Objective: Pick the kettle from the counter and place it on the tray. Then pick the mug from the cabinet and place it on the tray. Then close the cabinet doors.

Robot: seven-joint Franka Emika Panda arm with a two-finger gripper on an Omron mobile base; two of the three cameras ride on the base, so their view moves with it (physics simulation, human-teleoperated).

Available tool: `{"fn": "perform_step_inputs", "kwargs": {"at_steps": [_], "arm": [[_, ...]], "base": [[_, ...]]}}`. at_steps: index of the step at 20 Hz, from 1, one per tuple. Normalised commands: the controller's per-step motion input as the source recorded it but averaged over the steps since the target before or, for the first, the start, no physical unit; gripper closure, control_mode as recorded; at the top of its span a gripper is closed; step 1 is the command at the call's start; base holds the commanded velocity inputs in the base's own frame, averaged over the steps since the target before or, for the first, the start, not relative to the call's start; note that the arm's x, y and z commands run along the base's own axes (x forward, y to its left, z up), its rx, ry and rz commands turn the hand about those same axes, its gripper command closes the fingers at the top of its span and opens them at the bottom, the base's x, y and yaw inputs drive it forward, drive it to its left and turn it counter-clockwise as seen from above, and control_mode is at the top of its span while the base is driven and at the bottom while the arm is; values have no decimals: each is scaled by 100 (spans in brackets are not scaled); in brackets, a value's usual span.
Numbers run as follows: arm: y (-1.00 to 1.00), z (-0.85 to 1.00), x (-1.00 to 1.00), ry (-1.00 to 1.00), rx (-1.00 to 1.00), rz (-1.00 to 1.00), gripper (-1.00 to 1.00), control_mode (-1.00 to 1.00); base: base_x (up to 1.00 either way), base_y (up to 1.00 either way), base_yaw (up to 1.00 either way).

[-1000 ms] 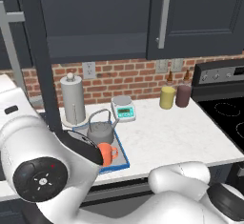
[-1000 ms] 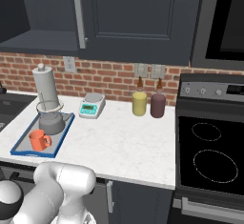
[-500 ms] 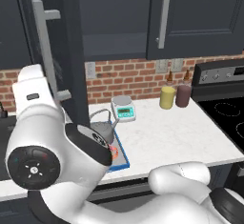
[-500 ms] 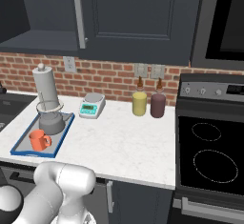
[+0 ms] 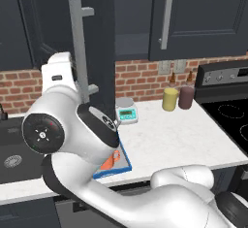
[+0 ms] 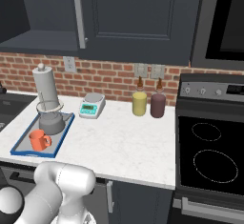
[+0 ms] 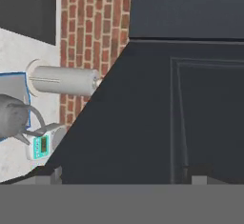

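Right base view: kettle (image 6: 51, 121) and mug (image 6: 39, 140) both on tray (image 6: 23, 148), on bench (image 6: 124, 137).
Hand view: claw (image 7: 121, 174) spread open, empty, facing cabinet door (image 7: 157, 118).

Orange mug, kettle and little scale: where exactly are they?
mug (image 6: 39, 139), right base view, on its orange side wall.
kettle (image 6: 51, 121), right base view, on its grey body.
scale (image 6: 92, 106), right base view, on its white top.

Kettle (image 6: 51, 121) and orange mug (image 6: 39, 140) sit on the tray (image 6: 66, 128)
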Motion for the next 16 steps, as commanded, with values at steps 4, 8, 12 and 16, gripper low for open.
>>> {"fn": "perform_step_inputs", "kwargs": {"at_steps": [4, 8, 12, 16], "arm": [[-64, 0, 61, 0, 0, -16, -100, -100], [-67, 0, 62, 0, 0, -16, -100, -100], [-67, 0, 65, 0, 0, -15, -100, -100], [-63, 0, 71, 0, 0, -13, -100, -100]], "base": [[0, 0, 0], [0, 0, 0], [0, 0, 0], [0, 0, 0]]}}
